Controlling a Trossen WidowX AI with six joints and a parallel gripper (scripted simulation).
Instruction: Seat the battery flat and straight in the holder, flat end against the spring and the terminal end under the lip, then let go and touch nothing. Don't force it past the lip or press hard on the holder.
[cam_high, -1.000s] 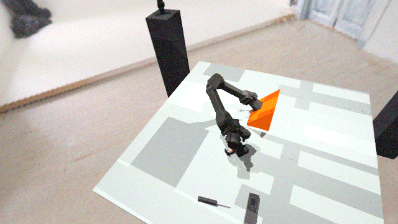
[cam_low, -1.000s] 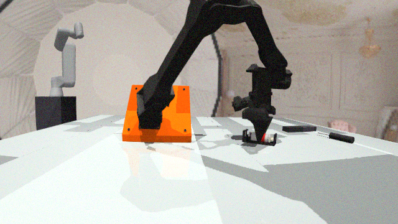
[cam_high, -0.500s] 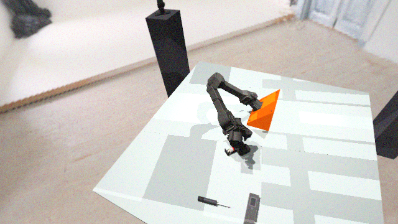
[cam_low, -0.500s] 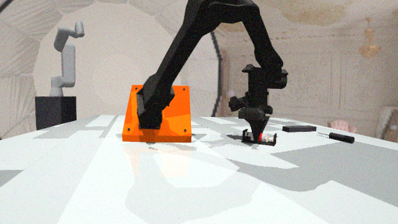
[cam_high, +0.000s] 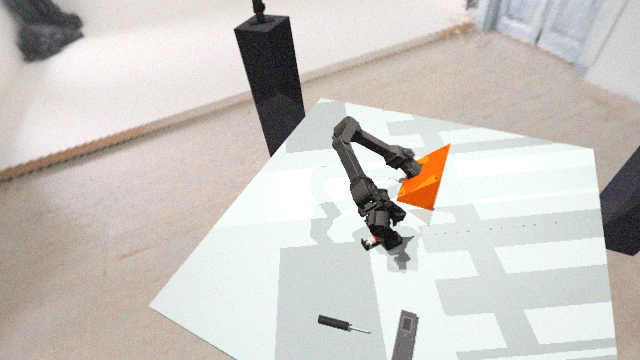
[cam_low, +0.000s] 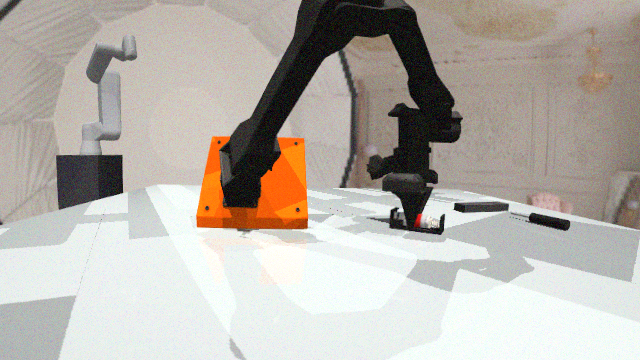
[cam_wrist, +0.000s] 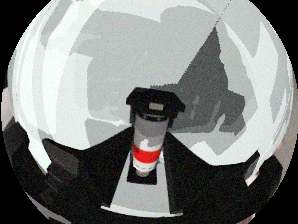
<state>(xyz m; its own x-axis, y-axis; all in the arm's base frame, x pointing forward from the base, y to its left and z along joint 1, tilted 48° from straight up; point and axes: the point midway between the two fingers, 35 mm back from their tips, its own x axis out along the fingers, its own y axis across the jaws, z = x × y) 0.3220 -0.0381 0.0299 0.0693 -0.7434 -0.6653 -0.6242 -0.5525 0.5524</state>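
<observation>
The battery (cam_high: 372, 241) (cam_low: 426, 221) (cam_wrist: 146, 155), with a red band, lies lengthwise in the black holder (cam_high: 365, 244) (cam_low: 441, 225) (cam_wrist: 142, 97), between its end walls. In the wrist view its banded end with the small metal terminal points to the near end and its other end sits against the tall far wall. It looks about level in the exterior view. Spring and lip cannot be made out. My gripper (cam_low: 412, 225) (cam_wrist: 148, 133) is slightly open, its fingers down on both sides of the battery, with a thin gap at the right finger. Finger contact on the left is unclear.
A screwdriver (cam_high: 334, 322) (cam_low: 549, 221) and a flat dark grey box (cam_high: 404, 337) (cam_low: 481, 207) lie beyond the holder, away from the arm's base. The orange sloped mount (cam_high: 435, 185) (cam_low: 290, 175) stands under the arm's base.
</observation>
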